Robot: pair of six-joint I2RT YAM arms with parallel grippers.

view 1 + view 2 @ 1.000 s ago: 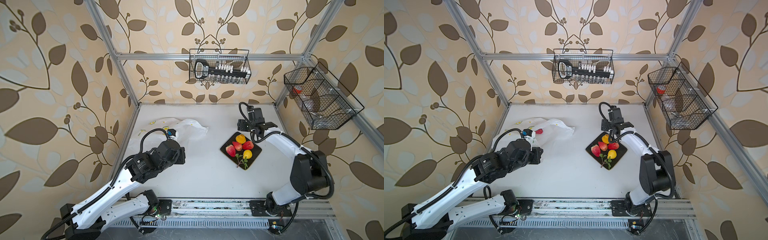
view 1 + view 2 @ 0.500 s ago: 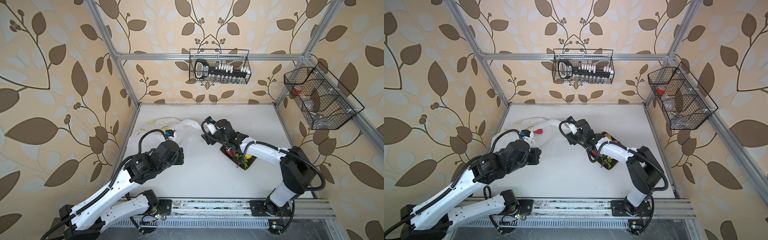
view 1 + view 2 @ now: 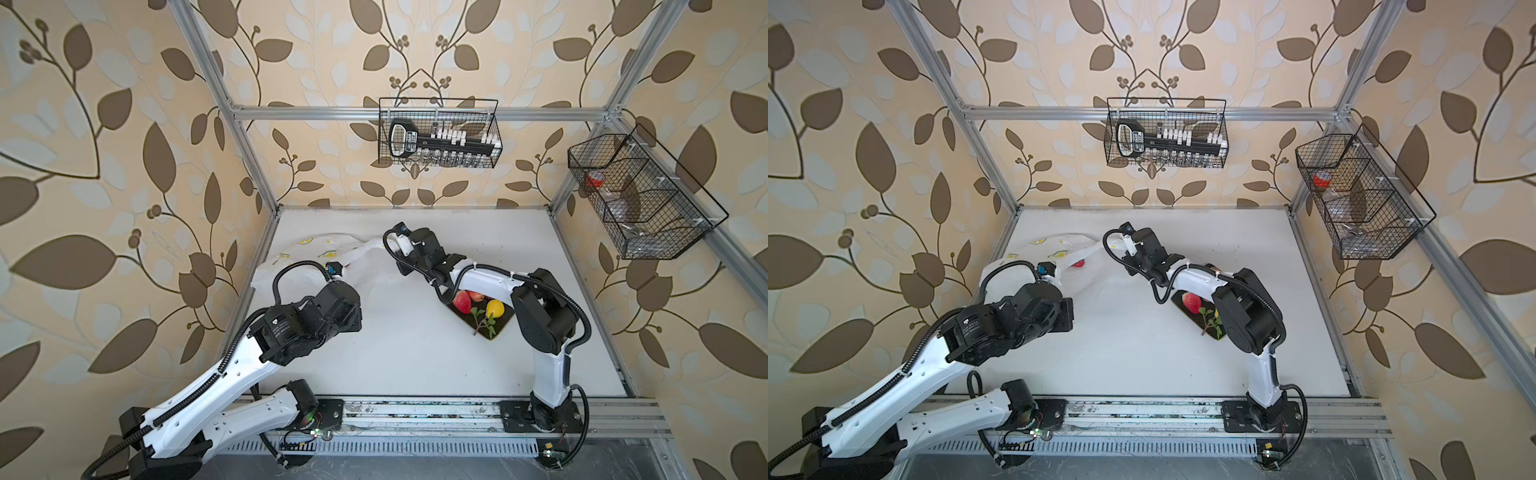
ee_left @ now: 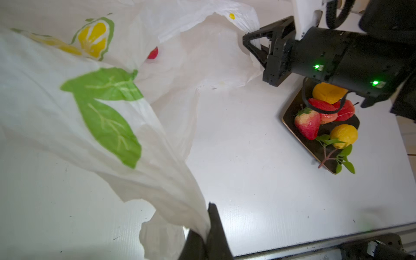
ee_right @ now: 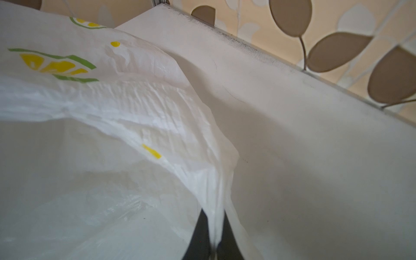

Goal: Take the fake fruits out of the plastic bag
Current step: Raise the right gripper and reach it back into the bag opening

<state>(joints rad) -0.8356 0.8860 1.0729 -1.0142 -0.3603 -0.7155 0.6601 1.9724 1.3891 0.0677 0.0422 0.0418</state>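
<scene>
The left end effector [image 4: 208, 234] and the right end effector [image 5: 213, 238] are each clamped on an edge of the plastic bag [image 3: 316, 249], with their fingertips in view at the bottom of the wrist pictures. The bag lies at the back left of the bench [image 3: 415, 353]. One red fruit [image 4: 153, 53] shows half-hidden inside it. The other fruits [image 4: 307, 122] sit on the dark plate [image 4: 290, 117], partly covered by the right arm [image 3: 486, 276] in both top views.
</scene>
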